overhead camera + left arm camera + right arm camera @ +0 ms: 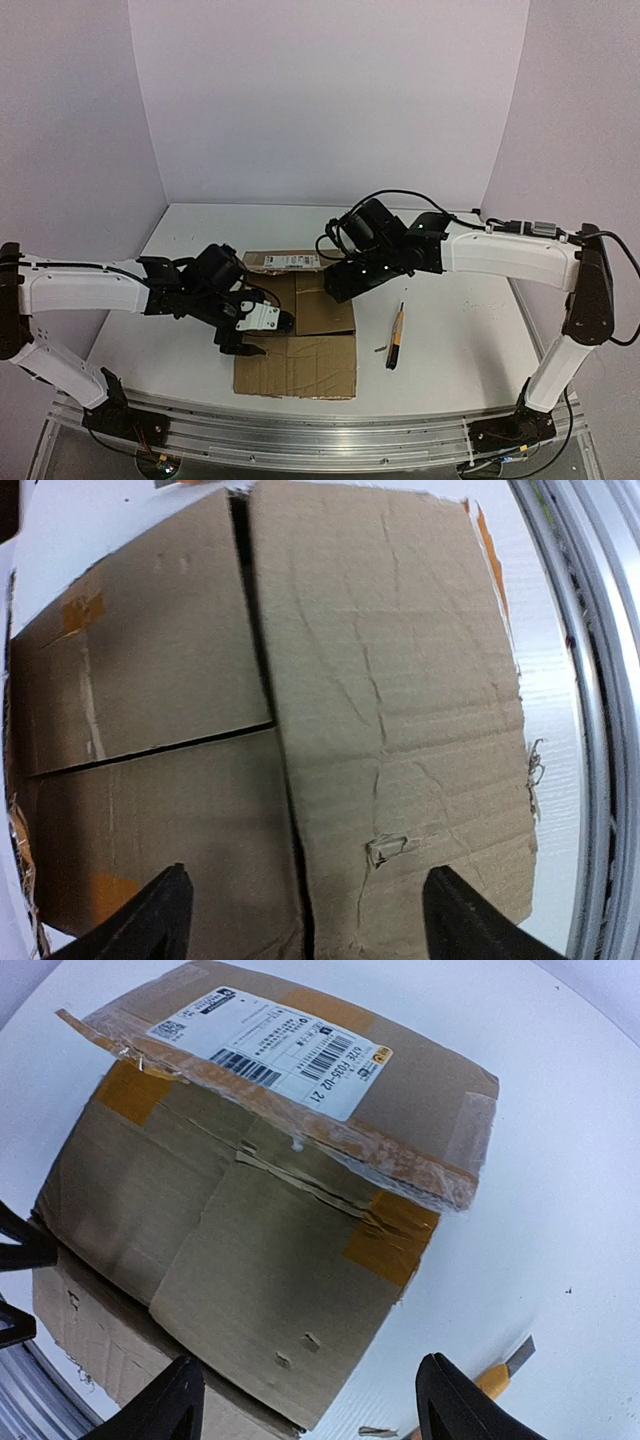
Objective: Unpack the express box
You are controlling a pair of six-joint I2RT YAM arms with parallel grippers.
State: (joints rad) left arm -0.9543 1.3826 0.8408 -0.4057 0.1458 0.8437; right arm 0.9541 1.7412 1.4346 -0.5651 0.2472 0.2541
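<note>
The express box [300, 368] is a flat brown cardboard parcel in the middle of the table. Its white barcode label [290, 261] lies at the far edge, and one large flap is folded out flat toward the near side. My left gripper [255, 337] hovers open and empty over the box's left side. In the left wrist view [310, 935] it sits above the seam between the inner flaps and the folded-out flap [390, 680]. My right gripper [335, 288] is open and empty over the box's far right part. In the right wrist view [312, 1415] it sits above an inner flap [270, 1260], with the label [270, 1050] beyond.
A yellow-black utility knife [396, 336] lies on the table right of the box and shows in the right wrist view [500, 1375]. A small scrap [380, 349] lies beside it. A metal rail [300, 430] runs along the near table edge. White walls enclose the back and sides.
</note>
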